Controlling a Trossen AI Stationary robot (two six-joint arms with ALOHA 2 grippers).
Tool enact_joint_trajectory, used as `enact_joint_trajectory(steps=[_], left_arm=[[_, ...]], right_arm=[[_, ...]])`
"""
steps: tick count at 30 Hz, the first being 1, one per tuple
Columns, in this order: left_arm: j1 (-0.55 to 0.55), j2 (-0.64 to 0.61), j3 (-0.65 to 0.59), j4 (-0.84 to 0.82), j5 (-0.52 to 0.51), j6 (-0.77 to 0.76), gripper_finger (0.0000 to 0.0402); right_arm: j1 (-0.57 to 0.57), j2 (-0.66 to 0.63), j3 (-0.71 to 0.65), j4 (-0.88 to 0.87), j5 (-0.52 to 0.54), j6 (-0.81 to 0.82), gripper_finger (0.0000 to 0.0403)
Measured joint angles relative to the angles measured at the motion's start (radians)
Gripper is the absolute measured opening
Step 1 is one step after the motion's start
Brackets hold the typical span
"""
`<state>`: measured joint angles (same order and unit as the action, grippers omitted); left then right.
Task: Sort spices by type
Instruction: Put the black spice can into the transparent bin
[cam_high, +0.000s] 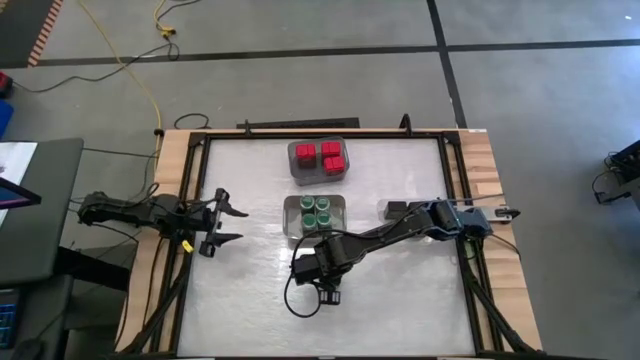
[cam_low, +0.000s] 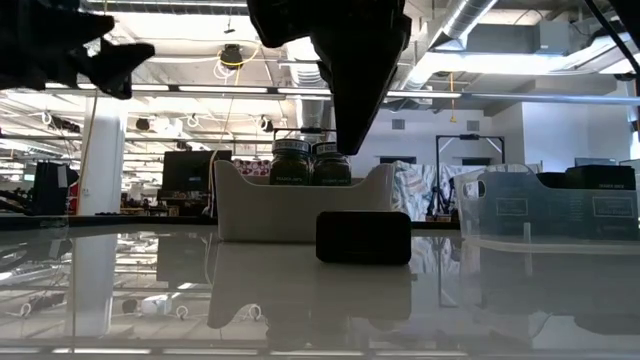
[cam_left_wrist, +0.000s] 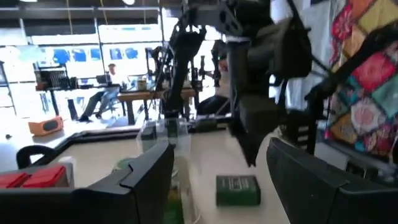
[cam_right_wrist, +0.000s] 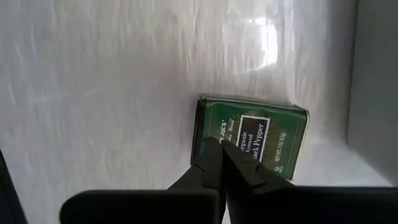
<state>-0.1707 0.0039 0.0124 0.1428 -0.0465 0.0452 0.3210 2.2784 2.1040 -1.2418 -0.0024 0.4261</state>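
One dark green rectangular pepper tin (cam_right_wrist: 252, 138) lay flat on your white surface (cam_high: 400, 300), long axis crosswise to your right gripper (cam_right_wrist: 222, 155), whose fingers were closed, empty, above it; your left gripper (cam_high: 222, 223) waited half-spread, empty.

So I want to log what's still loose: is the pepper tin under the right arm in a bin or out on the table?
Out. The pepper tin lies flat on the bare table, beneath the shut right hand.

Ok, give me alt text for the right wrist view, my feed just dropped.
The right gripper hangs just above a green black-pepper tin lying flat on the white table, fingers shut together over the tin's near edge, not around it. A grey bin wall stands at one side.
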Motion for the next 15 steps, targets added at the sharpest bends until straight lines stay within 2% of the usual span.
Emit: enact_joint_trajectory(steps=[4,9,15], left_arm=[[0.000,0.002,0.000,-0.054,-0.027,-0.032,0.0247],[0.000,0.004,-0.001,-0.103,-0.028,-0.031,0.0247],[0.000,0.002,0.011,-0.103,-0.028,-0.049,0.0247]], right_arm=[[0.000,0.000,0.000,-0.013,0.000,0.158,0.0035],[0.000,0.000,0.000,-0.091,-0.002,0.508,0.0032],[0.026,-0.001,0.000,-0.148,-0.003,0.786,0.0032]])
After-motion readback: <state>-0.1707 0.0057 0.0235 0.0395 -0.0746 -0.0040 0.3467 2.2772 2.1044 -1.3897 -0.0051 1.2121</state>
